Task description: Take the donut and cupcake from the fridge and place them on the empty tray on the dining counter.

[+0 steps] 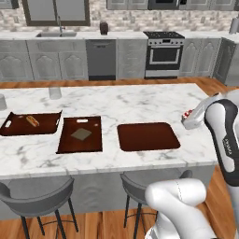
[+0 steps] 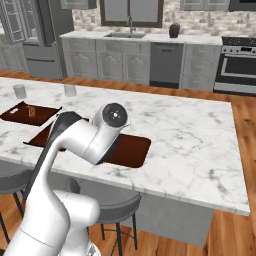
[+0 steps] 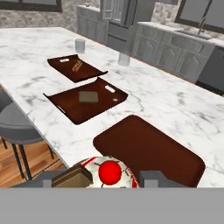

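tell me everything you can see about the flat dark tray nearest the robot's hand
The tray is a flat, dark reddish-brown rectangle with rounded corners and a plain, smooth, slightly glossy surface, with no raised sides and no handle slot. It lies flat on the white grey-veined dining counter, near its front edge, to the right of the brown board with a handle slot. Nothing rests on it. In the hand view the gripper is close to its near corner, not touching it, with a small red and white item between its fingertips.

The dining counter (image 1: pixel 140 100) has a smooth white marble top with grey veins, faintly glossy. The tray (image 1: pixel 148 136) looks like matt, plain dark reddish-brown wood or plastic. The floor (image 1: pixel 102 224) is warm polished wood planks.
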